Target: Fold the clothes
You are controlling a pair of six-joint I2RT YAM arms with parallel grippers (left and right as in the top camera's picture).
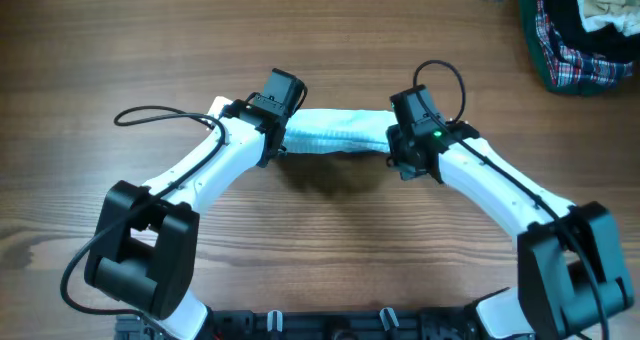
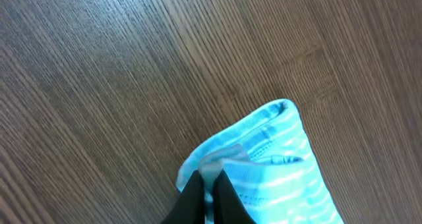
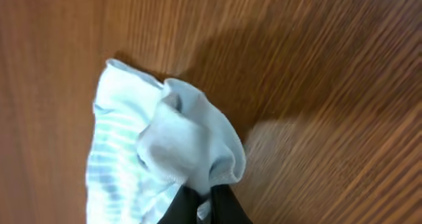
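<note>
Left hand [image 1: 278, 136]: fingers pressed together, pinching the left end of the garment [image 1: 335, 132]; in its wrist view the black tips meet over a bunched blue edge.
Garment: thin, pale blue-and-white stripes, strung as a narrow band between the two hands near the middle of the desk [image 1: 150, 40]. A shadow beneath suggests it hangs just clear of the wood, though I cannot be sure.
Right hand [image 1: 397, 152]: clamped on the right end, where the cloth crumples into a pale fold.
Far right: heap of plaid, dark and cream clothes [image 1: 585, 30], well apart, at the desk's back corner.
Step in hand: likely mid-fold, both ends held.
Next move: calls for both hands moving together to lay the cloth flat, then bringing one end evenly over the other.
</note>
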